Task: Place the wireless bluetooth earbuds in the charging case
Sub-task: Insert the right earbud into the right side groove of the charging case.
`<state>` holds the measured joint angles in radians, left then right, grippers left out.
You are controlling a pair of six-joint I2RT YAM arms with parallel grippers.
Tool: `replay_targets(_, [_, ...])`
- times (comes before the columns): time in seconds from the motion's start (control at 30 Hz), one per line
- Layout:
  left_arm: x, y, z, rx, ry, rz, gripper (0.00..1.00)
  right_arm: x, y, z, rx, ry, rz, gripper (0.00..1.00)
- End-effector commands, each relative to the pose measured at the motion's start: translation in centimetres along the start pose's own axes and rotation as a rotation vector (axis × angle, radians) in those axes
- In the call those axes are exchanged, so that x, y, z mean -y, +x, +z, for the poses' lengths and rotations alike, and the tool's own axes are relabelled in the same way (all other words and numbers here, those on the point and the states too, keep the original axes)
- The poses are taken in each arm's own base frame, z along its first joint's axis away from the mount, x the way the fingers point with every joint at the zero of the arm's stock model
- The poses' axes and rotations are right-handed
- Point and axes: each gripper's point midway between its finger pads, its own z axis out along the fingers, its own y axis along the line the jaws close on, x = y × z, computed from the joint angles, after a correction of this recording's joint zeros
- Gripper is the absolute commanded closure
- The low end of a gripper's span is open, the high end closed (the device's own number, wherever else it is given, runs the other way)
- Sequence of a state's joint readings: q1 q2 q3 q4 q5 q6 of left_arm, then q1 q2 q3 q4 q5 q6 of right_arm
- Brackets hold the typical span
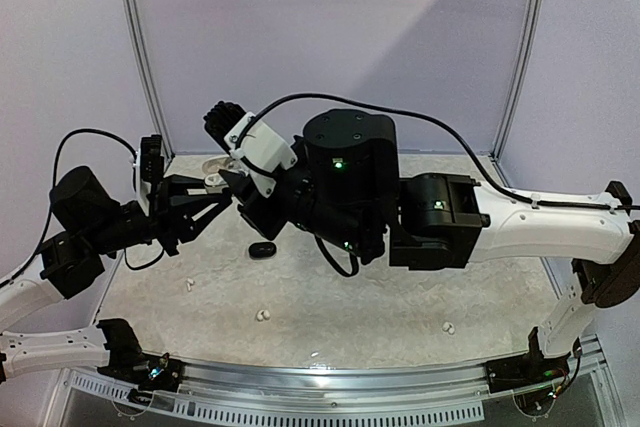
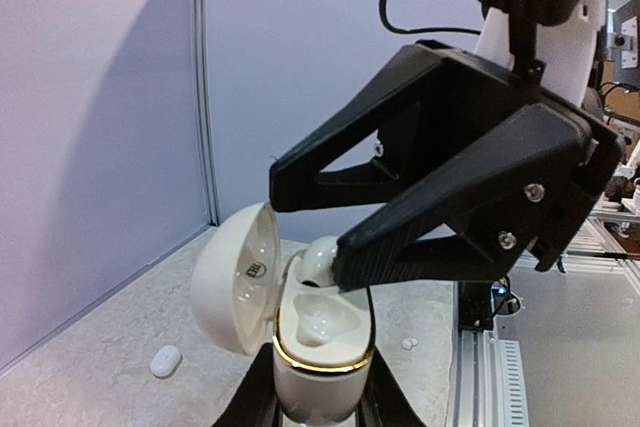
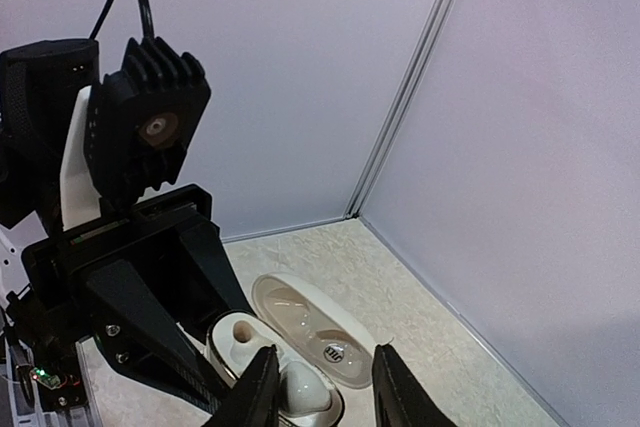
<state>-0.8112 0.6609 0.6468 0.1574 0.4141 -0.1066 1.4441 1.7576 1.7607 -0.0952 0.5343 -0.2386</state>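
Note:
The white charging case [image 2: 312,372] with a gold rim stands upright with my left gripper [image 2: 312,405] shut on its body, its lid [image 2: 232,277] hinged open to the left. One white earbud [image 2: 318,255] rests in the far socket, and the near socket [image 2: 322,319] shows bare. My right gripper [image 2: 308,217] hovers over the case, open, its lower finger beside that bud. In the right wrist view the earbud [image 3: 300,389] lies in the case [image 3: 235,339] between the parted fingers of my right gripper [image 3: 326,351]. The overhead view shows both grippers meeting at the case [image 1: 215,173].
Loose white earbuds lie on the table: one [image 1: 189,285] at the left, one [image 1: 264,315] in the middle front, one [image 1: 448,327] at the right. A small black oval object [image 1: 262,249] lies mid-table. Walls close off the back and sides.

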Motion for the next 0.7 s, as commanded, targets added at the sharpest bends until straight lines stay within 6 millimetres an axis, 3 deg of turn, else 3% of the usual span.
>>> replay_targets(0.0, [0.3,-0.9,-0.2,0.026,0.014,-0.011,1.00,0.9,1.2,0.7,-0.057,0.051,0.000,0.66])
replay_targets(0.2, [0.2,-0.6,-0.2,0.020,0.007,-0.054,1.00,0.9,0.5,0.6,-0.059,0.036,0.033,0.59])
replay_targets(0.33, [-1.1,0.2,-0.1,-0.005,-0.060,-0.141,1.00,0.2,-1.9,-0.2,0.000,-0.050,0.095,0.47])
replay_targets(0.53, [-1.7,1.0,-0.2,-0.021,-0.090,-0.237,1.00,2.1,-4.6,-1.9,0.057,-0.081,0.217,0.38])
replay_targets(0.67, [-3.4,1.5,-0.5,-0.025,-0.167,-0.297,1.00,3.7,-4.6,-2.6,0.047,-0.087,0.281,0.27])
